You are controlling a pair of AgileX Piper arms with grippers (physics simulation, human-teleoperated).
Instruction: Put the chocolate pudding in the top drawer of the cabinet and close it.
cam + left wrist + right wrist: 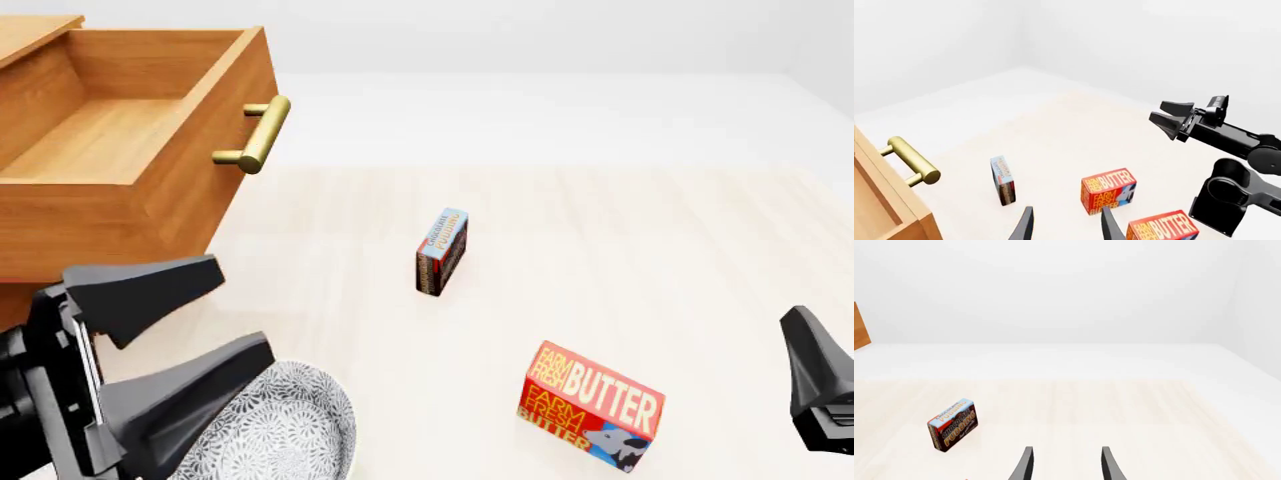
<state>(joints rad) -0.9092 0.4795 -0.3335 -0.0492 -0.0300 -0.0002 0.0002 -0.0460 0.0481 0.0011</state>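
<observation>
Simulated tabletop workspace, blank white walls, pale wood table (641, 220), flat rendered cabinet (94, 190), grocery boxes

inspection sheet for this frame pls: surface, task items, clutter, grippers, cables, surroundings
Surface: pale wood-look table, no spills seen.
Job's things: chocolate pudding upright on its edge mid-table, untouched; top drawer of the cabinet pulled open, nothing seen inside, brass handle facing the table.
Clutter: butter box near front; second butter box in the left wrist view only; patterned bowl beside the left arm.
Grippers: left gripper open, holding nothing; right gripper open, holding nothing.
Cables: nothing seen.
Surroundings: plain white walls and floor.
</observation>
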